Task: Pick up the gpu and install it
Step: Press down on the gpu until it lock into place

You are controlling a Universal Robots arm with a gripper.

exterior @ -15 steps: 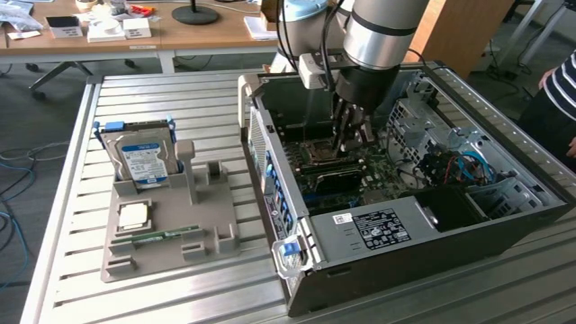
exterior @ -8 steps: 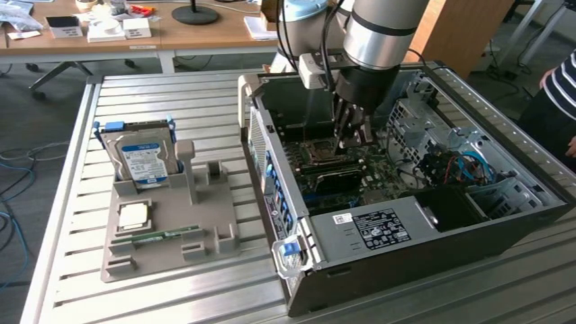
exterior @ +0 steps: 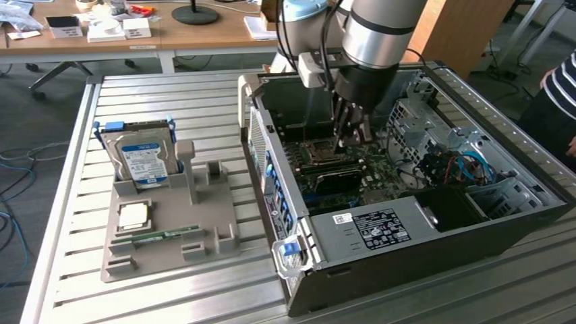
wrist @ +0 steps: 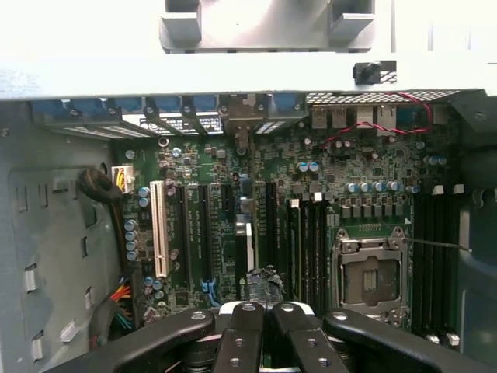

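Exterior view: gripper (exterior: 352,138) down inside open computer case (exterior: 504,223), over motherboard (exterior: 373,169). Wrist view: fingers (wrist: 242,342) closed together, holding nothing, above expansion slots (wrist: 194,233). Hard drive (exterior: 144,162) upright in grey holder (exterior: 166,253) on table.

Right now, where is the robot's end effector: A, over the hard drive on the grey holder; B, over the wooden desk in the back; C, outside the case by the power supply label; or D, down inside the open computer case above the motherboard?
D: in the exterior view the end effector reaches down inside the open computer case above the motherboard, while the hard drive stands apart on the grey holder.
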